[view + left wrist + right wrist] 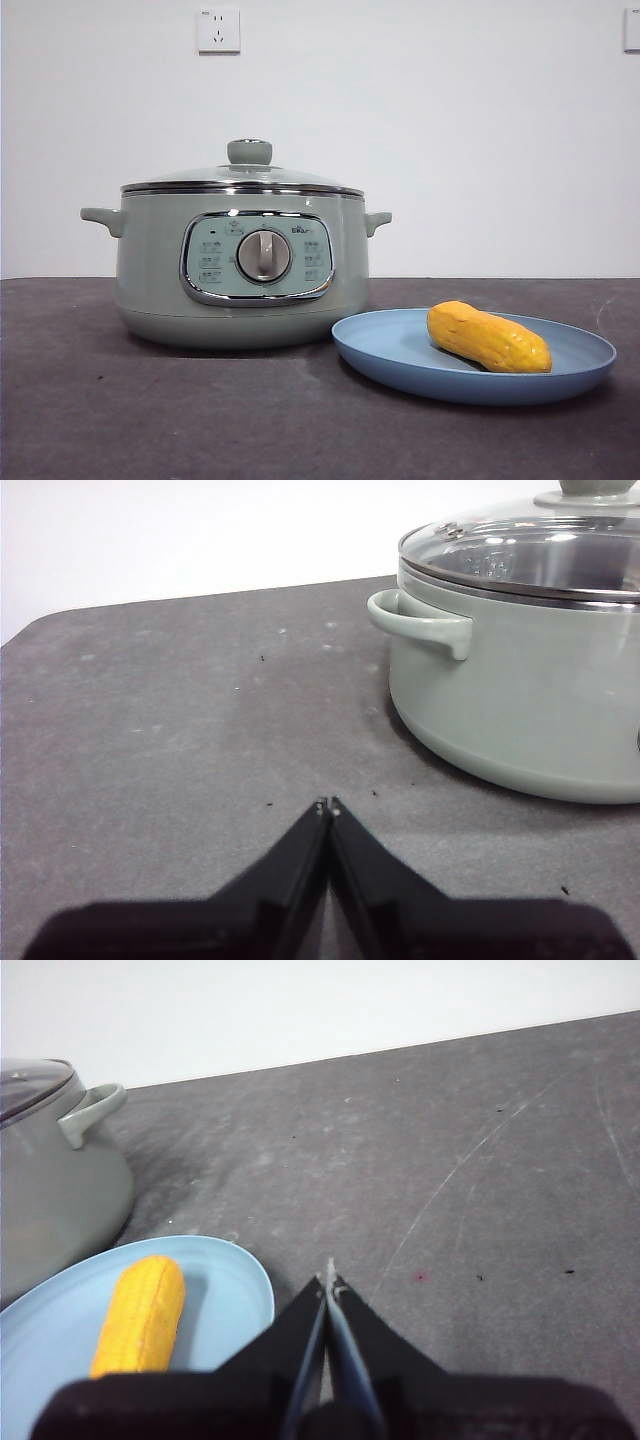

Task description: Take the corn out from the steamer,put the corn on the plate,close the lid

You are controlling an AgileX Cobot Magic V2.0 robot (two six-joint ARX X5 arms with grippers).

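Front view: corn [489,337] lying lengthwise on plate [400,350]; lid [243,178] seated on steamer [150,270]; task judged finished.
Left wrist view: left gripper [328,803] pinched together, empty, steamer handle nearby.
Right wrist view: right gripper [329,1279] closed, empty, just beside plate; the nearer arm to corn.

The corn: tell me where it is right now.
The corn lies on the blue plate, at the right of the front view, beside the lidded steamer. In the right wrist view it lies near the shut right gripper.

The steamer [520,700] is cut off by both wrist views' edges, and its control panel [258,257] labels are too small to read.
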